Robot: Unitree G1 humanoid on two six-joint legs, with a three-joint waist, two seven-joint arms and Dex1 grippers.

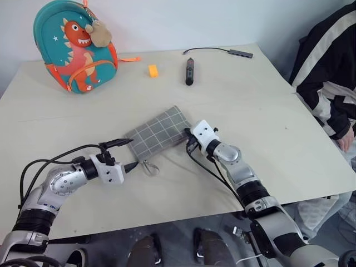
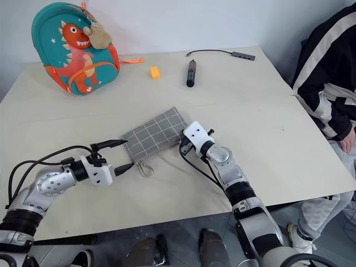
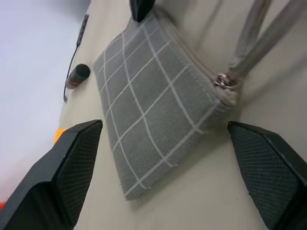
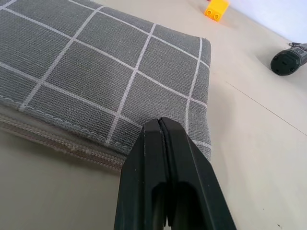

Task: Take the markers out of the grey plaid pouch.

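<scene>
The grey plaid pouch (image 1: pixel 158 132) lies flat in the middle of the table, zipper edge toward me, with its loop pull (image 1: pixel 149 167) trailing off the near left corner. My left gripper (image 1: pixel 133 153) is open and level, its two fingers straddling that corner without touching it. The left wrist view shows the pouch (image 3: pixel 153 110) and the zipper pull (image 3: pixel 223 81) between the fingers. My right gripper (image 1: pixel 188 144) is shut, its tip against the pouch's (image 4: pixel 120 72) right end by the zipper seam. The markers are hidden.
A teal dinosaur backpack (image 1: pixel 75 47) stands at the far left. A yellow block (image 1: pixel 153 70), a black stick-shaped device (image 1: pixel 189 71) and a cable with an adapter (image 1: pixel 233 52) lie at the back. A person in a striped jacket (image 1: pixel 328 72) sits at the right edge.
</scene>
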